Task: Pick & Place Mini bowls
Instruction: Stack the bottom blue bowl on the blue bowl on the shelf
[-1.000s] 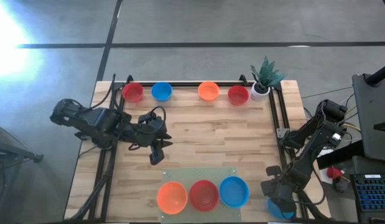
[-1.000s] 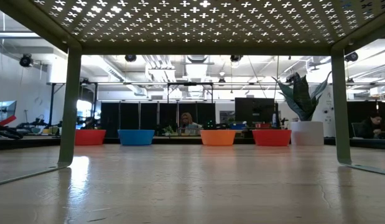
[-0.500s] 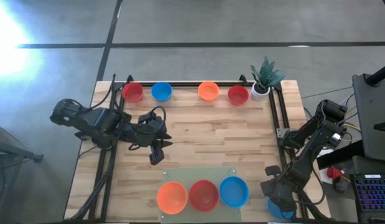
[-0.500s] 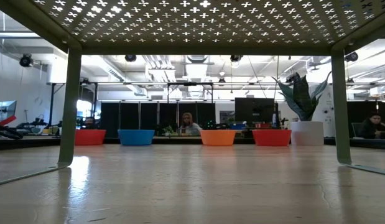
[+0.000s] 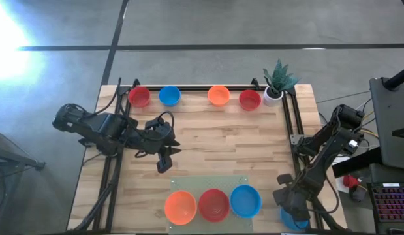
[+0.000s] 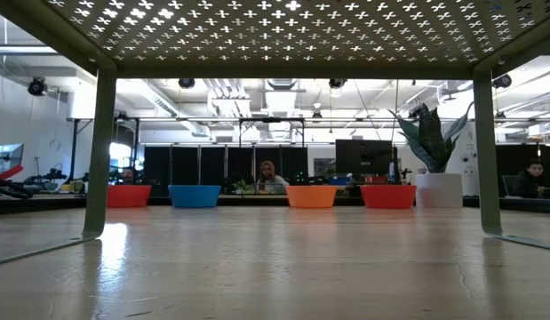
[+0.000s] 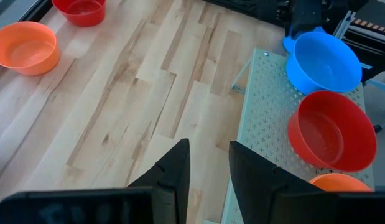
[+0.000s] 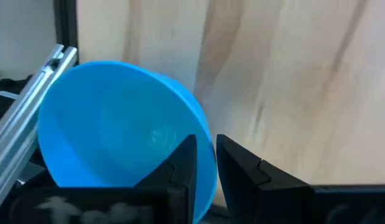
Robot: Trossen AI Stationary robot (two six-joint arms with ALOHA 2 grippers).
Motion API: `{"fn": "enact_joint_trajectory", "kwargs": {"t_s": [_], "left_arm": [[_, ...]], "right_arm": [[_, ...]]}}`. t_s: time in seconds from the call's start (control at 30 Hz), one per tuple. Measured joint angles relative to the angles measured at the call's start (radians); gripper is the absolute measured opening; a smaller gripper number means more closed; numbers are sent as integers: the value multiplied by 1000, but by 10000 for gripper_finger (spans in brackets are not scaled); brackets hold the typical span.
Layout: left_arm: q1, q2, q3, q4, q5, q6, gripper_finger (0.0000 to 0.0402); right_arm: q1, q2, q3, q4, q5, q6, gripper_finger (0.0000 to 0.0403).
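Four mini bowls stand in a row at the table's far edge: red [image 5: 139,96], blue [image 5: 169,96], orange [image 5: 218,95] and red [image 5: 250,100]. Three more, orange [image 5: 180,206], red [image 5: 214,204] and blue [image 5: 245,200], sit on a pale green perforated plate [image 5: 188,183] at the near edge. My right gripper [image 5: 293,210] is at the near right corner, slightly open at the rim of another blue bowl [image 8: 117,130]. My left gripper [image 5: 164,161] hangs over the table's left middle, empty, its fingers a narrow gap apart [image 7: 209,180]. My right gripper straddles the blue bowl's rim [image 8: 203,155], not yet holding it, one finger inside the bowl and one outside. The bowl is beside the metal rail. Whether its bottom rests on anything, I cannot tell.
A small white pot with a green plant [image 5: 273,93] stands at the far right corner, next to the red bowl. Black metal rails [image 5: 288,124] run along the table's left, right and far edges. Bare wood [image 5: 228,140] lies between the far row and the plate.
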Motion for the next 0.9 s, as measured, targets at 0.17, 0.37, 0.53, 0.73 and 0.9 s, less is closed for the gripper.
{"fn": "enact_joint_trajectory", "kwargs": {"t_s": [0.17, 0.37, 0.53, 0.73, 0.9], "left_arm": [[0, 0, 0, 0, 0, -4, 103], [0, 0, 0, 0, 0, -5, 103], [0, 0, 0, 0, 0, -6, 103], [0, 0, 0, 0, 0, -6, 103], [0, 0, 0, 0, 0, -3, 103]], "right_arm": [[1, 0, -38, 36, 0, 33, 59], [1, 0, -57, 39, 0, 56, 52], [0, 0, -59, 39, -1, 100, 15], [0, 0, -57, 57, 2, 200, 9], [-2, -12, -3, 57, 2, 185, 9]]}}
